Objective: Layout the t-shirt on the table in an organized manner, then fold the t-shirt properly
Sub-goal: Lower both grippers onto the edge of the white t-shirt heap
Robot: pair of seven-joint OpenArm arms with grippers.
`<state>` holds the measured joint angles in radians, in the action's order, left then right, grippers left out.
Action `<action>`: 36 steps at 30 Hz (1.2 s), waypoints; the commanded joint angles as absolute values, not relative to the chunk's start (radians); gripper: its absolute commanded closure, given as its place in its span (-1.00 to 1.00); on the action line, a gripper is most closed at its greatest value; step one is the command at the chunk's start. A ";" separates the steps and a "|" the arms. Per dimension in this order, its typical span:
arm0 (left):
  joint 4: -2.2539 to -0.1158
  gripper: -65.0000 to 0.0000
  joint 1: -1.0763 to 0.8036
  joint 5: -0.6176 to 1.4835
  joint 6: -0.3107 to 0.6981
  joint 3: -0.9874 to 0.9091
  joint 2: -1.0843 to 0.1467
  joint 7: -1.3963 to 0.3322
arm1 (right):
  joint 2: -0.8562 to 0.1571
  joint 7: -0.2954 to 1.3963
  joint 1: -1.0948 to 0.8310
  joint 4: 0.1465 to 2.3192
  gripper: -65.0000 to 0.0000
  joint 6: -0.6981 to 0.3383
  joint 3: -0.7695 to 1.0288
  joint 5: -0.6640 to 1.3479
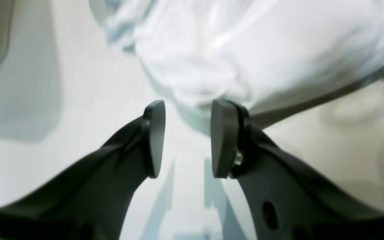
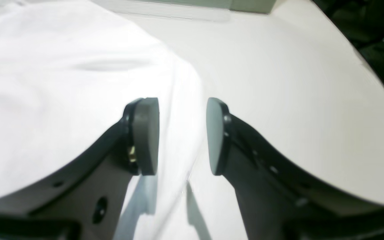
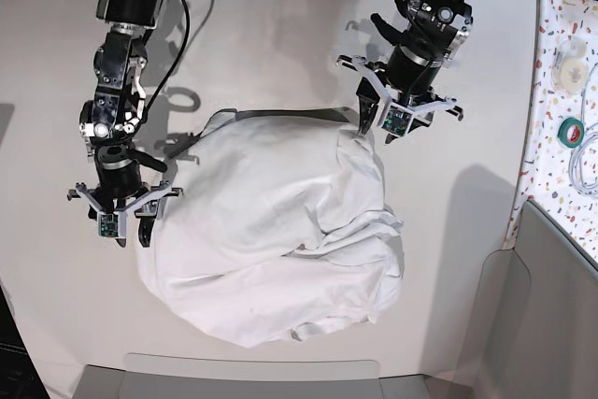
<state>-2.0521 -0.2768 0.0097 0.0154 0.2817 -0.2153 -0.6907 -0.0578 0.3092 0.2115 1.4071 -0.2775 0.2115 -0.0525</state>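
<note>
White: one cotton t-shirt point(image 3: 271, 231), one table point(image 3: 280, 44).

The t-shirt point(image 1: 262, 50) is blurred and cut off by the top edge.

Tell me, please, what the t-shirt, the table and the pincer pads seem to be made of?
The t-shirt: soft white woven or knit cloth, likely cotton; it bunches and creases. The table: smooth off-white hard surface, faintly glossy, with soft shadows. The left pincer pads: matte dark grey, possibly rubber or plastic.
</note>
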 commanded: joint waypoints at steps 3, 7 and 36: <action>-2.072 0.30 -0.239 0.008 0.010 0.282 -0.214 -0.728 | -0.062 0.283 0.314 1.307 0.29 -0.278 0.211 -0.048; -2.072 0.30 -0.232 0.008 0.010 0.282 -0.214 -0.739 | -0.064 0.280 0.404 1.158 0.29 -0.278 0.211 -0.048; -2.074 0.31 -0.239 0.008 0.010 0.282 -0.214 -0.736 | 0.016 0.283 0.067 1.204 1.00 -0.277 0.211 -0.291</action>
<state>-2.0533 -0.2455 0.0105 0.0151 0.2817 -0.2108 -0.7593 0.0105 0.1711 0.0887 1.2171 -0.2443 0.2115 -0.2672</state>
